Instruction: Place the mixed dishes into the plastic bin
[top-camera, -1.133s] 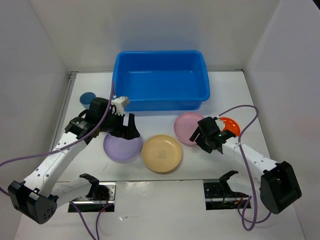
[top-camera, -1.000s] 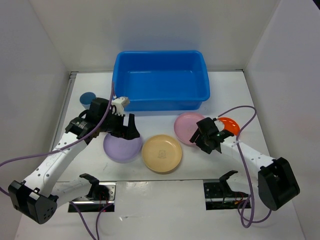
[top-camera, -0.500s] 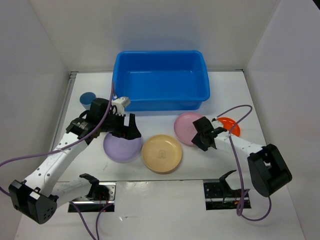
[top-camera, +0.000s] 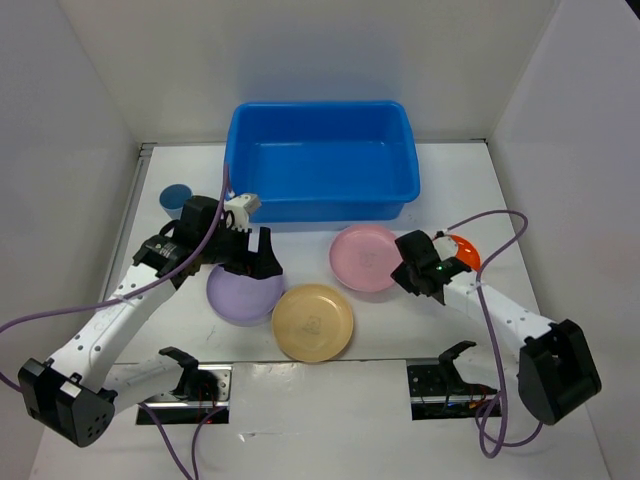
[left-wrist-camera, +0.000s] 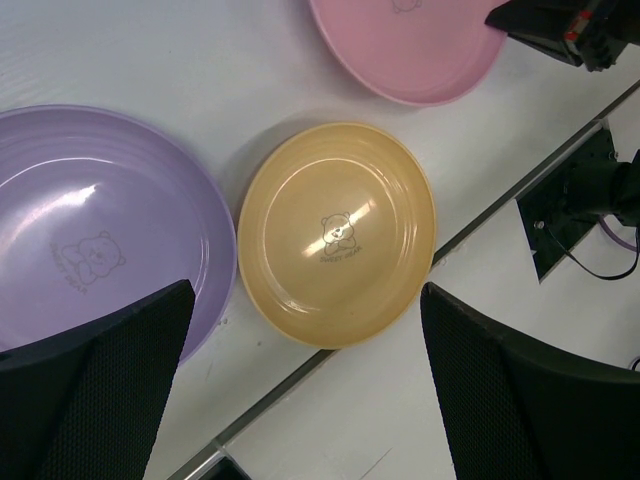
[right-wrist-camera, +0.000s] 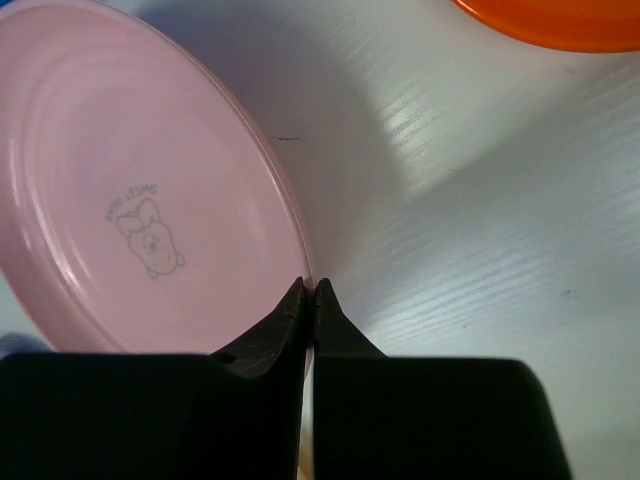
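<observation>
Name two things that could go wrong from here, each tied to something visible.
The right gripper pinches only the thin rim of the pink plate, so the plate may slip out when lifted. Hanging from that edge, the plate could catch the blue bin's near wall on the way in.

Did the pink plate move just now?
Yes. The pink plate slid left, from below the blue bin's right corner toward its middle, with the right gripper pinched on its rim.
</observation>
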